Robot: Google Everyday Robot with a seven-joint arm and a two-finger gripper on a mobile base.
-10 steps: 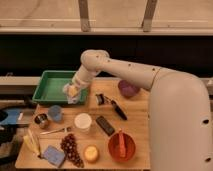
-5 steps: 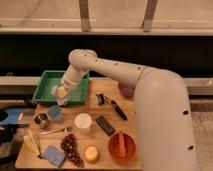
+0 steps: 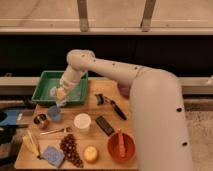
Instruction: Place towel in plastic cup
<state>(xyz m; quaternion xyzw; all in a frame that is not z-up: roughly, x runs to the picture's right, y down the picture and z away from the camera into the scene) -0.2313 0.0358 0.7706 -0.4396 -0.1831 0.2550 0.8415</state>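
Gripper (image 3: 59,96) fingers pinching towel (image 3: 56,99) above plastic cup (image 3: 54,113); metal cup (image 3: 41,120), green tray (image 3: 47,80) nearby.

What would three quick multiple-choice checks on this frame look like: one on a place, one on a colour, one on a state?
1. Where is the gripper?
A. over the red bowl
B. at the green tray's front edge, just above the plastic cup
C. over the white container

2. What colour is the plastic cup?
A. blue
B. red
C. yellow

3. What is the state of the towel?
A. lying flat in the green tray
B. already inside the plastic cup
C. held in the shut gripper, above the cup

Answers:
1 B: the arm ends at the near rim of the green tray, with the cup directly below.
2 A: the cup beside the metal cup is blue.
3 C: the pale cloth hangs at the gripper, not yet in the cup.
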